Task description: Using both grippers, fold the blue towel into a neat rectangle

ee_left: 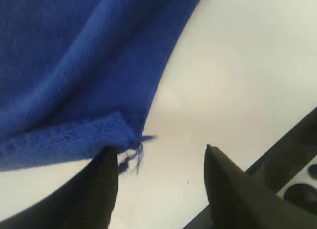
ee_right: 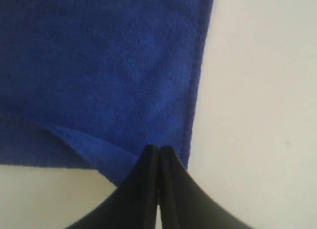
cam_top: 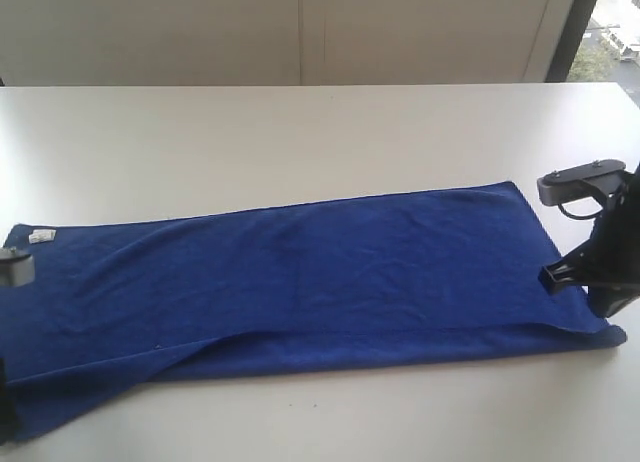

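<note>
The blue towel (cam_top: 300,272) lies doubled lengthwise across the white table, its folded edge near the front. My left gripper (ee_left: 158,149) is open at the towel's left front corner. The frayed thread tail (ee_left: 136,157) hangs beside one fingertip (ee_left: 110,154), and only bare table shows between the jaws. In the exterior view just its grey camera block (cam_top: 15,267) shows at the left border. My right gripper (ee_right: 158,148) is shut, its tips pinched at the towel's (ee_right: 99,65) right front corner. It stands over the towel's right end (cam_top: 600,287).
The white table (cam_top: 300,132) extends well behind and in front of the towel. A small white tag (cam_top: 40,235) sits on the towel's far left corner. The table's dark edge (ee_left: 292,154) runs close to the left gripper. A wall and a window stand behind.
</note>
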### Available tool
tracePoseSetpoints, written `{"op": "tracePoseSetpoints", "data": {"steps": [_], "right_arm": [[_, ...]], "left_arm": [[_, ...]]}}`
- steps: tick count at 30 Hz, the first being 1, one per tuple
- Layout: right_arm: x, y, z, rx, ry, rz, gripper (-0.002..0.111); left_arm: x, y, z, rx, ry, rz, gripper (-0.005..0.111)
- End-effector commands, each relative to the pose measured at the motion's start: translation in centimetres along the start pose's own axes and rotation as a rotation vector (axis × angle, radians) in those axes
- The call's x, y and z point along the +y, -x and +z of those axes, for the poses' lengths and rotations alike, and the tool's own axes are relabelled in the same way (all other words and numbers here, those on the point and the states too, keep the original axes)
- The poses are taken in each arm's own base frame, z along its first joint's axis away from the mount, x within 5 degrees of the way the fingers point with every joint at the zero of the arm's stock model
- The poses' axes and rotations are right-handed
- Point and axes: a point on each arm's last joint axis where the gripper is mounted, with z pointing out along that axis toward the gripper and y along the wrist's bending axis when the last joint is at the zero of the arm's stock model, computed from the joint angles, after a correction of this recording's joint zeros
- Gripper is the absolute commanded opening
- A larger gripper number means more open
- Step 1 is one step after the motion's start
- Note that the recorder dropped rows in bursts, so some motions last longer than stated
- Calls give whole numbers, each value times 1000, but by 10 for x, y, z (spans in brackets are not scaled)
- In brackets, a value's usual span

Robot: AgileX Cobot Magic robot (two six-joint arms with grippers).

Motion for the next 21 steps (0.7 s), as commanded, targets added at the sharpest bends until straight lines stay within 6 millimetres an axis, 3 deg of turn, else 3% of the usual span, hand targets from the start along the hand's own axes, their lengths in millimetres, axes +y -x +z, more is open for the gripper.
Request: {"op": "tracePoseSetpoints", "data": {"steps": [1, 7, 11, 13, 15, 21], "right_arm": [[-1, 3, -2, -47, 14, 31, 1], [2, 3, -2, -41, 45, 29, 1], [9, 3, -2, -42, 114, -101, 2], [14, 2, -3, -52, 168, -201, 8], [18, 3, -4, -64, 213, -255, 14], [16, 2, -5, -48, 198, -330, 24]], "left_arm": [[-5, 18, -20, -118, -33, -15, 58], [7, 36, -29, -290, 97, -40, 58], [17, 42, -33, -375, 206, -51, 57], [21, 45, -33, -408, 233, -66, 55], [23, 49, -32, -435, 223, -93, 47], [26, 54, -22, -434, 156, -102, 0]]}}
